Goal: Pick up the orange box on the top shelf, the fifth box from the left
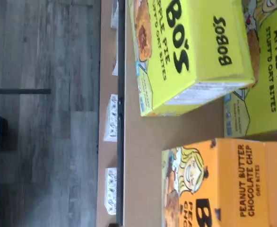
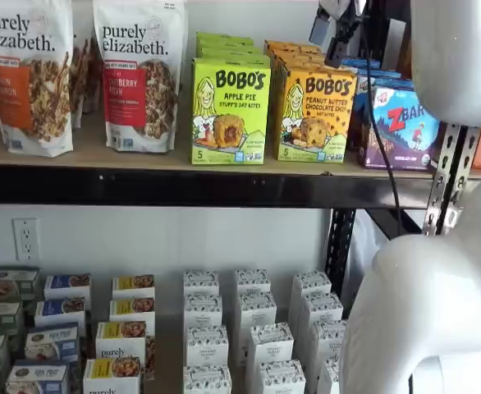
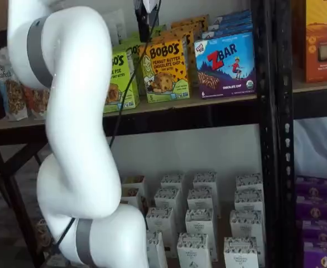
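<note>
The orange box (image 2: pixel 314 115) stands upright at the front of the top shelf (image 2: pixel 101 154), with others like it lined up behind. It also shows in a shelf view (image 3: pixel 164 70) and in the wrist view (image 1: pixel 223 184), where its "Peanut Butter Chocolate Chip" print is readable. My gripper (image 2: pixel 339 33) hangs from the upper edge of both shelf views, its dark fingers (image 3: pixel 145 22) just above the orange box's top. It is open and holds nothing. A black cable runs down beside it.
A lime-green Apple Pie box (image 2: pixel 230 111) stands close on the orange box's left and a blue Z Bar box (image 2: pixel 400 127) on its right. Granola bags (image 2: pixel 138 74) fill the shelf's left. Small white boxes (image 2: pixel 249 328) crowd the lower shelf. My white arm (image 3: pixel 74 139) fills the foreground.
</note>
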You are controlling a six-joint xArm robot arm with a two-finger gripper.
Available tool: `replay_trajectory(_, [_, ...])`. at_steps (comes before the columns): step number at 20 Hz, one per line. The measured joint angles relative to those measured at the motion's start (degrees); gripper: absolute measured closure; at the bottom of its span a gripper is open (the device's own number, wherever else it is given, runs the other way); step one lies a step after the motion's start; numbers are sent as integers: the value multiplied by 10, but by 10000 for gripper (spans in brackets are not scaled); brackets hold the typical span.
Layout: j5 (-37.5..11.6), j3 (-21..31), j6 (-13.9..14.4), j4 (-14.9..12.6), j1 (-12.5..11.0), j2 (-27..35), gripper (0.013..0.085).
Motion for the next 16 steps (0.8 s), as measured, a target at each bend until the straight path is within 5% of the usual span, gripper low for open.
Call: replay_trajectory(16, [-59, 32, -24, -23, -10, 25, 130])
